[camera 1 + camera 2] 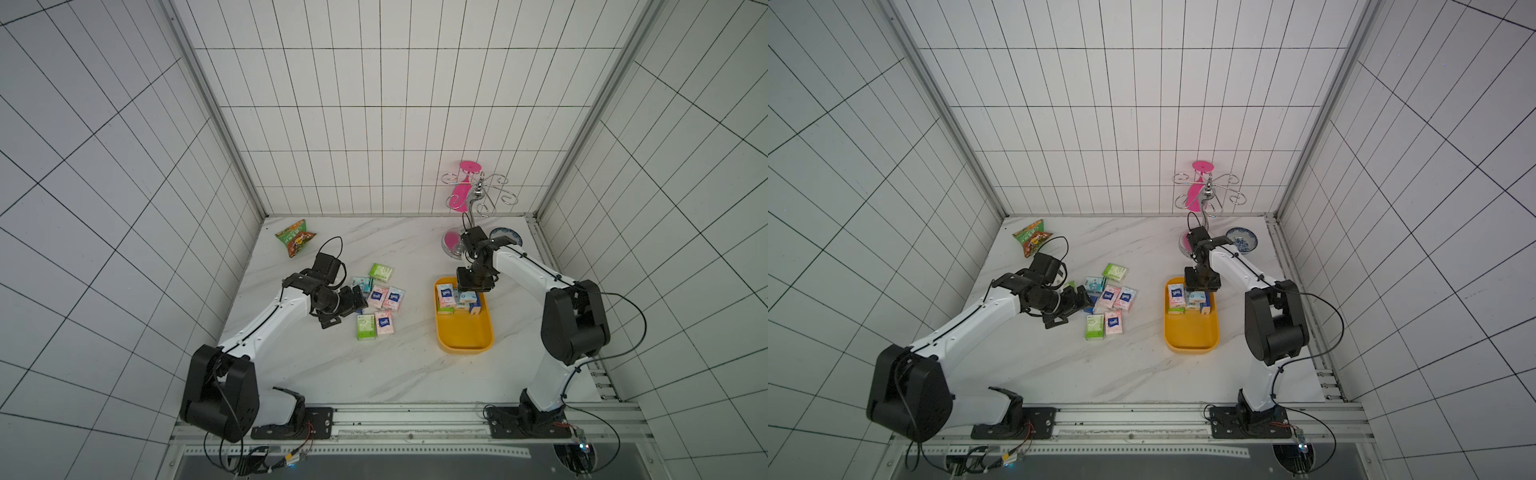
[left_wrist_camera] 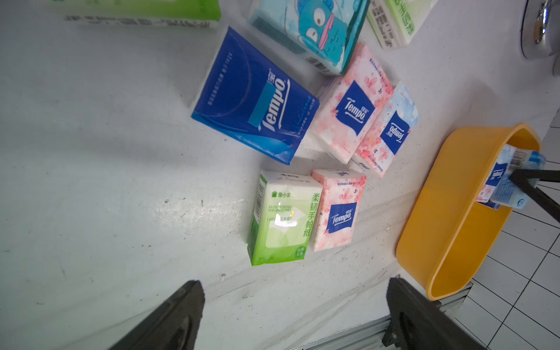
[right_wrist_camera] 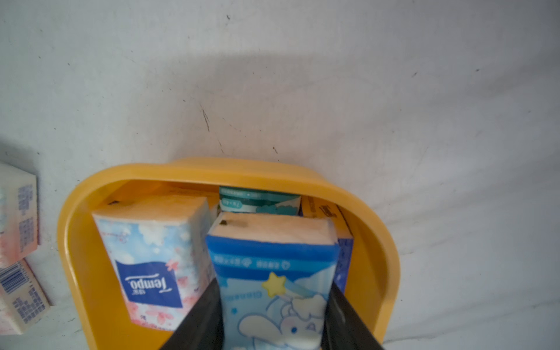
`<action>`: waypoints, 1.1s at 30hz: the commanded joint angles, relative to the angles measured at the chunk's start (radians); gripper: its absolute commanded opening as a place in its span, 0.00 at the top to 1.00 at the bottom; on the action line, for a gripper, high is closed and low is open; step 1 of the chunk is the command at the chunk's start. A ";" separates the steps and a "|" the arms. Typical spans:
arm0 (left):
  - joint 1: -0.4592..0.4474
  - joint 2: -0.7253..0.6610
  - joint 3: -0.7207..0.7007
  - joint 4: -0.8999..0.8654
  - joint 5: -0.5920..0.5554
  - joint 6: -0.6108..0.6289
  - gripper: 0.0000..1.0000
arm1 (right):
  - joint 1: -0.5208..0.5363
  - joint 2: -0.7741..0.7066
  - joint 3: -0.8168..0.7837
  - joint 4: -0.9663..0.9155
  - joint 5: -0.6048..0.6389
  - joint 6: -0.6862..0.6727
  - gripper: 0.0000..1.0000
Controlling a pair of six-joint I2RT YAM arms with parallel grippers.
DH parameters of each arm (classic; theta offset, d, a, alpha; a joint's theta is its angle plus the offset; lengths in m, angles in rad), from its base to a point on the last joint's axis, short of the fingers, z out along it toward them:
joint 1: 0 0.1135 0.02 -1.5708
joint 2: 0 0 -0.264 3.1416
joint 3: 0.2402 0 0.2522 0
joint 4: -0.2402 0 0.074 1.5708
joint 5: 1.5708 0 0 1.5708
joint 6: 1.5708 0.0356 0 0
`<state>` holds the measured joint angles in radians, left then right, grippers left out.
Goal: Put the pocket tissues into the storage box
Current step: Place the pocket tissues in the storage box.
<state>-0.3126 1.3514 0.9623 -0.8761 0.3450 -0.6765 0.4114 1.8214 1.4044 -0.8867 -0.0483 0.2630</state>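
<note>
Status: right end effector is pinching a blue-white cartoon packet by its 2 sides, inside the storage box at the box's 12 o'clock end. That packet is sitting between a pink-white packet and a dark blue packet, with a teal packet just behind. Left end effector is hovering with fingers spread wide over the worktop, at the 9 o'clock edge of the loose pocket tissues. Left wrist view is showing 8 of them lying flat. Box is standing at 3 o'clock of that cluster, well apart. Snack bag is lying at 10 o'clock of the cluster. Bowl is sitting at 1 o'clock of the box.
</note>
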 commanded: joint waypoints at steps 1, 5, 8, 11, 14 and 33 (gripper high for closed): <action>-0.001 -0.008 0.004 -0.001 -0.011 0.016 0.03 | -0.008 0.035 0.037 0.017 -0.015 0.011 0.47; -0.002 -0.002 0.014 -0.002 -0.012 0.016 0.02 | -0.009 0.047 0.050 0.023 -0.024 0.015 0.39; -0.002 -0.005 0.016 -0.004 -0.015 0.016 0.02 | -0.008 0.041 0.054 0.023 -0.022 0.013 0.32; 0.000 -0.008 0.014 -0.006 -0.021 0.013 0.02 | -0.008 0.010 0.051 0.020 -0.004 0.013 0.29; 0.001 -0.011 0.010 -0.006 -0.017 0.006 0.03 | -0.006 -0.038 0.044 0.002 0.021 0.006 0.27; -0.195 0.107 0.027 -0.053 -0.313 0.125 0.26 | 0.138 -0.368 -0.161 -0.003 -0.024 0.133 0.28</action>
<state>-0.4793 1.4395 0.9703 -0.9466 0.1219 -0.5758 0.5423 1.4914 1.2800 -0.8822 -0.0555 0.3527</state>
